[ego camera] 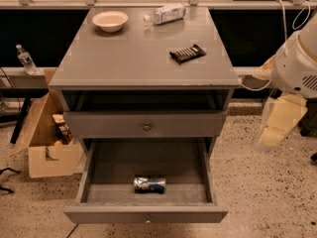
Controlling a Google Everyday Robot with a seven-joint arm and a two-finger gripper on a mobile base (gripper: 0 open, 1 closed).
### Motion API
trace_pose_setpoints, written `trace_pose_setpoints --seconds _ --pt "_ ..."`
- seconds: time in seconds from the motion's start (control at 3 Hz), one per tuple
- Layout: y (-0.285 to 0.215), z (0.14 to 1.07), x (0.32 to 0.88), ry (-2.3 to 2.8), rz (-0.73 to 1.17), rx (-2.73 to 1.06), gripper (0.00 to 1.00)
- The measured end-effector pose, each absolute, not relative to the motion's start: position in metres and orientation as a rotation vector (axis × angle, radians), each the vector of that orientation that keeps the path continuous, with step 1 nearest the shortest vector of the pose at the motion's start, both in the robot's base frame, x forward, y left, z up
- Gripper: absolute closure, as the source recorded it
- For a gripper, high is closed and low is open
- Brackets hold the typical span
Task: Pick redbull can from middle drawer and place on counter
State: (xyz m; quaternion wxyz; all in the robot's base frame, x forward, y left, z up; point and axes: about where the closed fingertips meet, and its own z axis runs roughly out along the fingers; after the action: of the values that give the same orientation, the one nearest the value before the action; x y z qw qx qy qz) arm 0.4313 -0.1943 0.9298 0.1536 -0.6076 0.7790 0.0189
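Grey cabinet, middle drawer (87,178) pulled fully out. The redbull can (149,184) lies on its side on the dark drawer floor, towards the front and roughly centred, touching neither side wall. The hand (278,127) hangs to the right of the cabinet, below the arm's white housing (297,66), at about the level of the upper drawer front (109,125). It is outside the drawer and well apart from the can, and nothing is seen in it. Released or clenched: released. Progress, my judgement: access is done, with the drawer open and the can exposed. All handling is left: reach in over the drawer, grasp the can, lift it clear of the drawer front, set it on the bench (133,63). I log this as early stage, approach not yet made. Bench surface is smooth, slightly glossy grey. It carries a pale bowl (110,20) at back left, a clear water bottle (166,13) lying on its side at the back, and a dark wrapped bar (187,53) right of centre. The front and left-centre of the top are bare, so a spot for the can looks available. The upper drawer front is shut, with a small knob at its centre. Room: speckled terrazzo floor (267,197); an open cardboard box (47,155) with items in it just left of the cabinet; a small bottle (25,58) standing on a ledge at far left; dark panels behind.
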Motion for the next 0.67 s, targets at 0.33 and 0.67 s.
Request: trace_pose_setpoints --seconds 0.33,0.67 --pt "-0.183 0.912 0.432 2.217 0.086 -1.759 0.0" --pt "-0.159 0.874 0.438 2.191 0.194 -1.745 0.0"
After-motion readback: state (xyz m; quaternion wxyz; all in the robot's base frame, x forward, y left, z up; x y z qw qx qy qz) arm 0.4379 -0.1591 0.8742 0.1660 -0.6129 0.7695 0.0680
